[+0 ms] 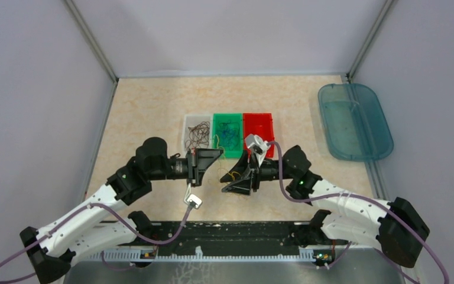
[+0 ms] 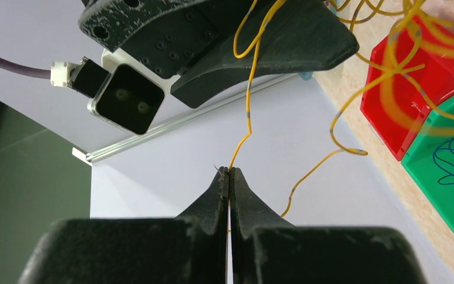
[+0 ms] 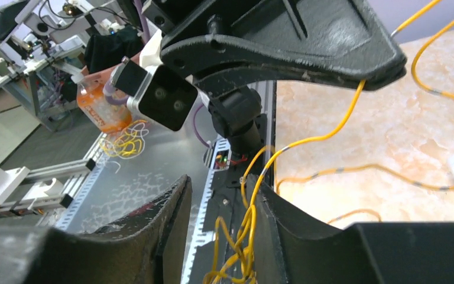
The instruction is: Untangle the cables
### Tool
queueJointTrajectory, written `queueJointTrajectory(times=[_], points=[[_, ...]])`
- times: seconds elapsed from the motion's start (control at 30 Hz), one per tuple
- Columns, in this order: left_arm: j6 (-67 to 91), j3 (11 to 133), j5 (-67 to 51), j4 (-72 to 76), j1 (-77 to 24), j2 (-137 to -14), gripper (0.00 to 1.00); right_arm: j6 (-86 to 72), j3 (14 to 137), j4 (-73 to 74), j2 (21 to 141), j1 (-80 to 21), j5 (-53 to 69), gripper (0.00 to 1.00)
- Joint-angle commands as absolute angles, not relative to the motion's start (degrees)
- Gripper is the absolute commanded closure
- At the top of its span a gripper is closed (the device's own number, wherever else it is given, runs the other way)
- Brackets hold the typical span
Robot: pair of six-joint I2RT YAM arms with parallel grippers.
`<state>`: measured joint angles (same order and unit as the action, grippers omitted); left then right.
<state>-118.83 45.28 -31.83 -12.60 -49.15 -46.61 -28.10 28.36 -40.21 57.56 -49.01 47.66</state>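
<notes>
The yellow-orange cable (image 2: 249, 112) hangs in loops between my two grippers above the table; it also shows in the right wrist view (image 3: 319, 139) and faintly in the top view (image 1: 227, 170). My left gripper (image 2: 229, 171) is shut on one strand of it, and sits in the top view (image 1: 216, 155) in front of the bins. My right gripper (image 3: 220, 180) is open, with a bunch of yellow loops (image 3: 245, 236) lying loose against its right finger; in the top view it (image 1: 232, 181) is just right of the left gripper. Brown cables (image 1: 198, 134) and blue cables (image 1: 229, 134) lie in bins.
Three small bins stand in a row behind the grippers: a clear one (image 1: 187, 124), a green one (image 1: 216, 121) and a red one (image 1: 259, 125). A teal translucent tray (image 1: 354, 121) lies at the far right. Walls enclose the table on three sides.
</notes>
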Motion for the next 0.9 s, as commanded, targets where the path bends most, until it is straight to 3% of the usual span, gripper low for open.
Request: queueJointTrajectory(times=[0.0, 0.37, 0.53, 0.87], points=[[-124.5, 44.6, -31.7, -10.5, -49.5, -46.7, 1.00, -30.6, 27.1, -46.3, 54.7, -48.4, 47.1, 0.58], [-126.6, 44.2, -30.8, -5.5, -49.4, -49.0, 1.00, -37.8, 26.9, -54.7, 57.3, -47.9, 47.7, 0.59], [-127.2, 44.4, -30.5, -0.4, -49.5, -51.5, 1.00, -45.3, 25.3, -66.8, 64.1, -48.0, 48.8, 0.67], [-125.1, 49.9, -31.6, 1.8, -49.4, -53.7, 1.00, -41.0, 19.8, -64.2, 65.4, -48.4, 42.0, 0.73]])
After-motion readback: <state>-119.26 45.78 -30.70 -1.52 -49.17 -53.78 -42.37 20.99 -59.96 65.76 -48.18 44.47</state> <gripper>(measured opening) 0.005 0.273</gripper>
